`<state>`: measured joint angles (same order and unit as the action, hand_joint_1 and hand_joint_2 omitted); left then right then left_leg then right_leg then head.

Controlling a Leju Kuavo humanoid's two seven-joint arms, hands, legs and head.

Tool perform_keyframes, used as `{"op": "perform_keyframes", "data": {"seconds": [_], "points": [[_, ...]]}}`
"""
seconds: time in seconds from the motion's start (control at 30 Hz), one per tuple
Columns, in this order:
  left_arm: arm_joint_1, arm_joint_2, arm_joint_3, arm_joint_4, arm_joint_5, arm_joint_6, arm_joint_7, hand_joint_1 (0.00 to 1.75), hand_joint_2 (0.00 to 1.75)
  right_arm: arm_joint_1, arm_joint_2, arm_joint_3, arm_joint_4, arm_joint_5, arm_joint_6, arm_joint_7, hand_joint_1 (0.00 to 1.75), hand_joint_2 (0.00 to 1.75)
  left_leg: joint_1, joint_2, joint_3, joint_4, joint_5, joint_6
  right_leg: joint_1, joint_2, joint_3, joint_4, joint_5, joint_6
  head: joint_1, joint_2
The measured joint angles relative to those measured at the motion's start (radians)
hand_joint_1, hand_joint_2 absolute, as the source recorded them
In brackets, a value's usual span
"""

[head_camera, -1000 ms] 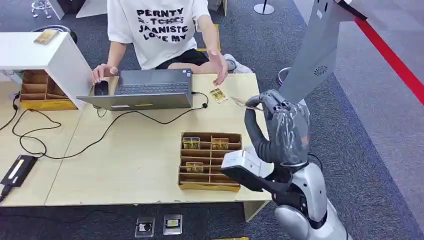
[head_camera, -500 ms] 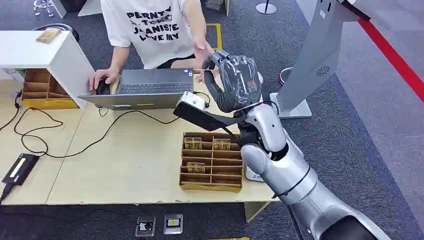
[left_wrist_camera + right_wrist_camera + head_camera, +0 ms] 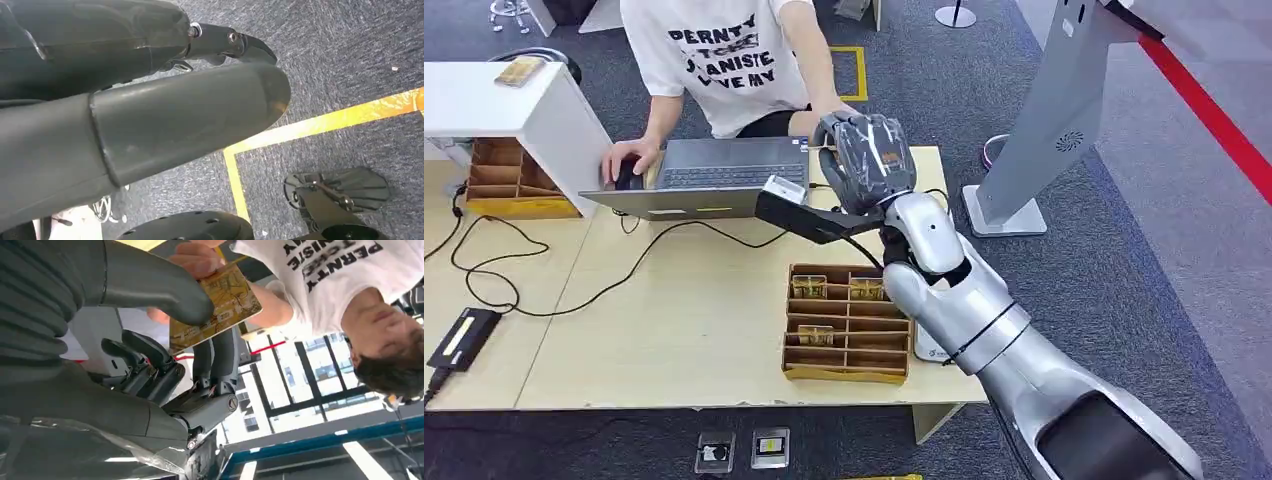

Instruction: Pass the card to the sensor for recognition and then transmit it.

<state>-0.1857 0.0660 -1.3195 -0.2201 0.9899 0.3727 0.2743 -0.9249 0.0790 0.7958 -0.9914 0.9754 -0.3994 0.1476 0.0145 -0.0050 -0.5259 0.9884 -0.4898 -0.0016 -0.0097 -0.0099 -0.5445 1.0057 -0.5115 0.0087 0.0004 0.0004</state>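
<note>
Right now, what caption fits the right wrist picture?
Robot's right hand holds a golden card out to a person's hand.

Grey carpet (image 3: 1144, 250), wooden table (image 3: 694, 330), white shelf (image 3: 514, 105)

The worktop (image 3: 674, 320) is carrying a laptop (image 3: 714, 180), a divided tray (image 3: 846, 322), a white box (image 3: 514, 110) and cables (image 3: 554, 290).

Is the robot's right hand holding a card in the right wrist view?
Yes, the right hand pinches a gold card between its thumb and dark fingers, with the person's hand right at the card's far edge.
</note>
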Motion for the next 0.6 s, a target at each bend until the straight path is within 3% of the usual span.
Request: {"op": "perform_keyframes", "data": {"seconds": [0.2, 0.23, 0.27, 0.6], "points": [[0.001, 0.000, -0.003, 0.000, 0.001, 0.000, 0.000, 0.00, 0.00, 0.000, 0.006, 0.006, 0.023, 0.000, 0.000, 0.000, 1.75, 1.75, 0.000, 0.000, 0.000, 0.000, 0.000, 0.000, 0.000, 0.000, 0.000, 0.000, 0.000, 0.000, 0.000, 0.000], [0.001, 0.000, -0.005, 0.000, 0.001, 0.000, 0.000, 0.00, 0.00, -0.001, 0.014, 0.015, 0.049, 0.003, 0.000, 0.005, 0.26, 1.75, 0.000, 0.000, 0.000, 0.000, 0.000, 0.000, 0.000, 0.000, 0.000, 0.000, 0.000, 0.000, 0.000, 0.000], [0.001, 0.000, -0.005, 0.000, 0.001, 0.000, 0.000, 0.00, 0.00, -0.001, 0.016, 0.024, 0.063, 0.003, 0.000, 0.013, 0.00, 1.75, 0.000, 0.000, 0.000, 0.000, 0.000, 0.000, 0.000, 0.000, 0.000, 0.000, 0.000, 0.000, 0.000, 0.000], [0.001, 0.000, -0.011, 0.000, 0.000, -0.002, 0.000, 0.00, 0.00, 0.007, 0.013, 0.053, 0.093, -0.013, -0.005, 0.055, 0.00, 1.75, 0.000, 0.000, 0.000, 0.000, 0.000, 0.000, 0.000, 0.000, -0.001, 0.000, 0.000, 0.000, 0.000, 0.000]]}}
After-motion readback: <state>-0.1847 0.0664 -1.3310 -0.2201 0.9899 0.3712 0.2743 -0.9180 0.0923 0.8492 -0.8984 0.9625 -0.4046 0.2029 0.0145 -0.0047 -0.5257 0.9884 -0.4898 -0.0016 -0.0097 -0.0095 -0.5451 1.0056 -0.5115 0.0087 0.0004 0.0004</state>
